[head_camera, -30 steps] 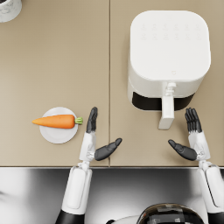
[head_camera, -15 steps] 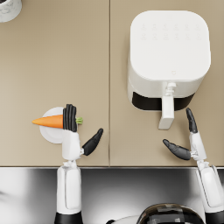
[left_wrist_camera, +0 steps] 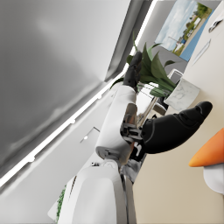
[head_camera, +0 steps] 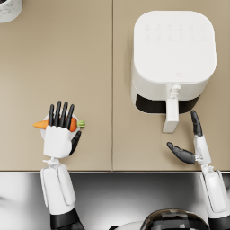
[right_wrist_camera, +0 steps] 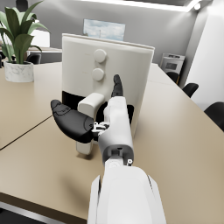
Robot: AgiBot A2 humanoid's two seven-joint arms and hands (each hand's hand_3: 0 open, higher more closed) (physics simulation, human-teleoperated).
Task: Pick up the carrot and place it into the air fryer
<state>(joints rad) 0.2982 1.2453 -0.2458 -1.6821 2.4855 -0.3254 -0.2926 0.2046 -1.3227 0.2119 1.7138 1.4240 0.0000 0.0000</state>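
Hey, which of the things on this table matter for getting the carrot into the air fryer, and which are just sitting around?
Part of the job:
carrot
air fryer
left hand, over the carrot
right hand, by the fryer handle

Just lying about:
small white plate under the carrot
potted plant

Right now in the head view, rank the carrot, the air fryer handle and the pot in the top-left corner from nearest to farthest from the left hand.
1. Carrot: under the left hand fingers, on its small plate.
2. Air fryer handle: off to the right, across the table seam.
3. Pot: far top-left corner.
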